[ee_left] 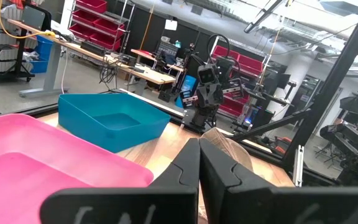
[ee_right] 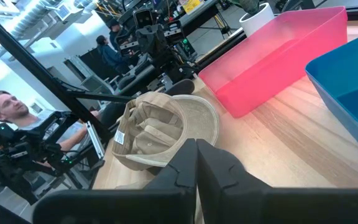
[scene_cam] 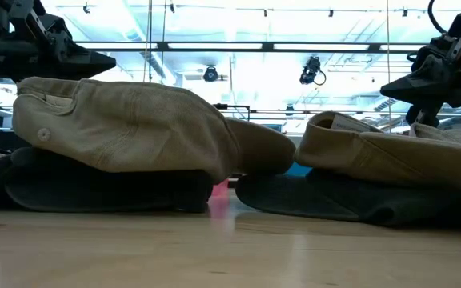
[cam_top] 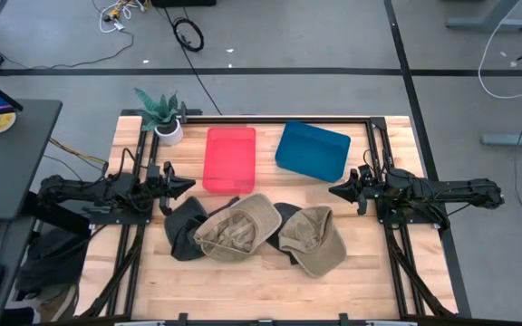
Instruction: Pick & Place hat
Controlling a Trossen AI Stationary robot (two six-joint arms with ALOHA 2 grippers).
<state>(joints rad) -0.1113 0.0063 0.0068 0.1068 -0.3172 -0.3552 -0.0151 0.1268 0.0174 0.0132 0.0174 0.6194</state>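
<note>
My left tool [cam_top: 187, 186] is clenched on nothing at the left side of the surface [cam_top: 243, 272], just beside the dark hat [cam_top: 181, 228] and the upturned tan hat [cam_top: 236, 228] lying below its tip. My right tool [cam_top: 335, 191] is clenched and empty too, hovering near the second tan hat [cam_top: 314, 239]. The pink bin [cam_top: 229, 158] and blue bin [cam_top: 312, 150] sit between us

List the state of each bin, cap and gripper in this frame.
Pink plastic bin: empty, upright.
Blue plastic bin: empty, upright.
Tan cloth cap: upside down, overlapping a dark cap.
Second tan cap: lying on another dark cap.
Left gripper: shut, empty.
Right gripper: shut, empty.
</note>
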